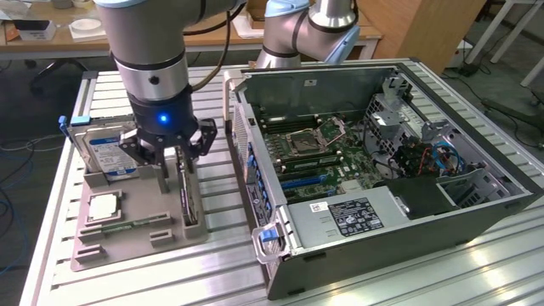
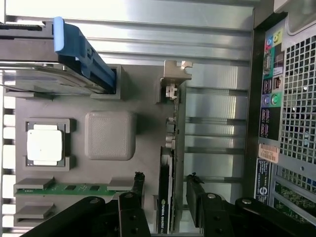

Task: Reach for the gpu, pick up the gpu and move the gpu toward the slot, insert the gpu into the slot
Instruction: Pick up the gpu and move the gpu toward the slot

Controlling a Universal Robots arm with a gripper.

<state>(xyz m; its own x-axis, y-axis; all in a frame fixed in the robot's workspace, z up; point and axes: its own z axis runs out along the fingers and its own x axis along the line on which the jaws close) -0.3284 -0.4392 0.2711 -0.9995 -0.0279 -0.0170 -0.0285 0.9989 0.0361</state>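
Observation:
The gpu (image 2: 171,148) stands on edge in a grey holder tray (image 1: 127,239), a thin dark card with a silvery bracket (image 2: 176,74) at one end. In the exterior view the gpu (image 1: 188,194) rises just below my gripper (image 1: 172,153). My gripper (image 2: 165,190) is open, one black finger on each side of the card's top edge, with small gaps showing between the fingertips (image 2: 138,183) and the card. The open computer case (image 1: 476,210) lies to the exterior view's right, and the blue slot (image 1: 302,183) sits on its motherboard.
A hard drive (image 1: 106,150) in a blue-handled caddy (image 2: 81,52) stands in the same tray. A processor chip (image 2: 44,145) and a green memory stick (image 2: 69,187) also lie there. The case's rear panel (image 2: 286,98) is close beside the tray, on a slatted metal table (image 1: 102,89).

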